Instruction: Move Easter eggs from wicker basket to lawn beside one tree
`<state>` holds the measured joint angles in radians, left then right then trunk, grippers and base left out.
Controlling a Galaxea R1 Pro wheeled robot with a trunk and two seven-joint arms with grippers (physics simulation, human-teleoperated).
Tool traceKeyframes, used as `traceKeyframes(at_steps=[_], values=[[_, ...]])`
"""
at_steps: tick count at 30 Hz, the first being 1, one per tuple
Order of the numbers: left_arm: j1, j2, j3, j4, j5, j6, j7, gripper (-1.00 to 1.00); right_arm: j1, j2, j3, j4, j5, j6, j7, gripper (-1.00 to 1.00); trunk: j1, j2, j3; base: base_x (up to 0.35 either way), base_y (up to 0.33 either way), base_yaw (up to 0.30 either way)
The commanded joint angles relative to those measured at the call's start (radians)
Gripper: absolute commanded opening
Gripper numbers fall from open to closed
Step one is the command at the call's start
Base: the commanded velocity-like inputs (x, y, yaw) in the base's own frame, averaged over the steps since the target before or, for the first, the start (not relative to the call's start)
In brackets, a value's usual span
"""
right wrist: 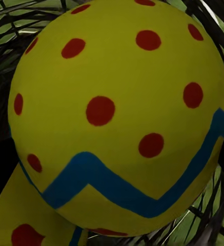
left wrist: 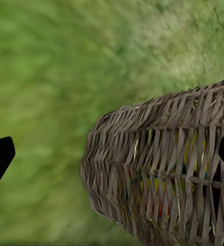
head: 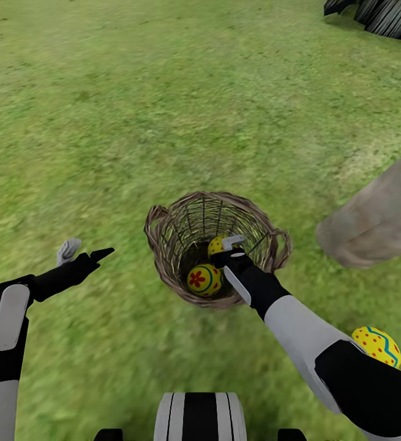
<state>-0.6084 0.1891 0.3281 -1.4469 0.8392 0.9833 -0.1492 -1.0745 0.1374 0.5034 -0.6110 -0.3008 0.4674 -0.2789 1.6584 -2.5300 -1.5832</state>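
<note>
The wicker basket (head: 163, 245) stands on the lawn (head: 133, 110) right in front of me, and its woven side (left wrist: 158, 169) is close in the left wrist view. Two Easter eggs lie inside it: a flowered one (head: 204, 279) and a dotted one (head: 216, 245). My right gripper (head: 229, 248) reaches into the basket with its fingers on either side of the dotted egg (right wrist: 117, 113), which looms large in the right wrist view. A third egg (head: 378, 346) rests on the grass by my right elbow, near the tree trunk (head: 378, 214). My left gripper (head: 87, 250) hangs open and empty, left of the basket.
The thick grey-brown trunk leans in from the right, a short way from the basket. The dark, rough base of another tree sits at the far right corner. Grass stretches ahead and to the left. My own base (head: 200, 416) shows at the near edge.
</note>
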Motion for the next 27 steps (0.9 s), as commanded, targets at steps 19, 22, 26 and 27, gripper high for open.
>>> traceKeyframes(at_steps=[19, 22, 26, 27], values=[[-0.001, 0.000, 0.002, 0.000, -0.009, 0.005, -0.009, 1.00, 0.001, -0.008, 0.005, -0.092, -0.011, 0.102, -0.009, -1.00, 0.000, 0.000, -0.001, 0.000, 0.000, 0.000], [-0.001, -0.001, 0.002, 0.000, -0.009, 0.005, -0.009, 1.00, 0.002, -0.008, 0.006, -0.103, -0.011, 0.110, -0.009, -1.00, 0.000, 0.000, -0.001, 0.000, 0.000, 0.000], [-0.001, -0.003, 0.002, 0.000, -0.009, 0.005, -0.009, 1.00, 0.002, -0.008, 0.006, -0.115, -0.011, 0.112, -0.009, -1.00, 0.000, 0.000, -0.001, 0.000, 0.000, 0.000], [-0.001, -0.003, 0.002, 0.000, -0.009, 0.005, -0.009, 1.00, 0.002, -0.008, 0.006, -0.116, -0.011, 0.112, -0.009, -1.00, 0.000, 0.000, -0.001, 0.000, 0.000, 0.000]])
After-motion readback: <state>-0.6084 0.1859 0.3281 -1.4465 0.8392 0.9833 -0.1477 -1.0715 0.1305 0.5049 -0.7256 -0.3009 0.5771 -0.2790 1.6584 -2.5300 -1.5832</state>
